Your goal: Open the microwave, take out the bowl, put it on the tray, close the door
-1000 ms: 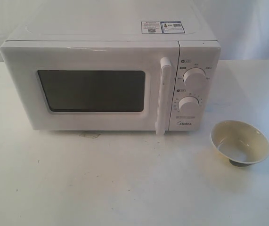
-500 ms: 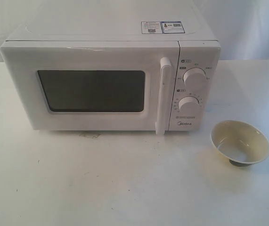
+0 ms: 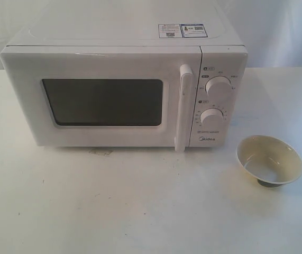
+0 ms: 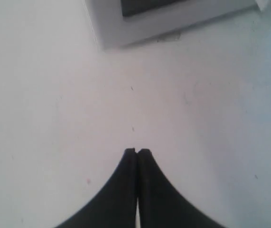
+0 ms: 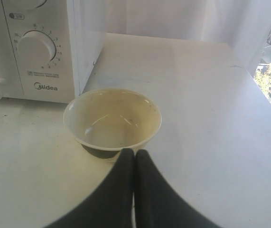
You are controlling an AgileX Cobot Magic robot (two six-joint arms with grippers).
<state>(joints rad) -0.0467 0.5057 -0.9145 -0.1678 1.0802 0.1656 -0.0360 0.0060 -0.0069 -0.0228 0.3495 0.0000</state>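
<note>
The white microwave [image 3: 124,84] stands at the back of the table with its door [image 3: 100,100] closed and the bar handle [image 3: 183,108] upright. The cream-yellow bowl [image 3: 269,160] sits upright and empty on the table, right of the microwave and below the dials [image 3: 219,88]. No tray shows in any view. In the right wrist view my right gripper [image 5: 135,153] is shut and empty, just short of the bowl [image 5: 112,119]. My left gripper [image 4: 137,151] is shut over bare table, near the microwave's corner [image 4: 140,23]. Neither gripper appears in the exterior view.
The white table [image 3: 140,201] spreads in front of the microwave, with a small stain [image 3: 100,152] under its front edge. A white curtain [image 3: 283,29] hangs behind. The table's right edge [image 5: 261,90] runs well away from the bowl.
</note>
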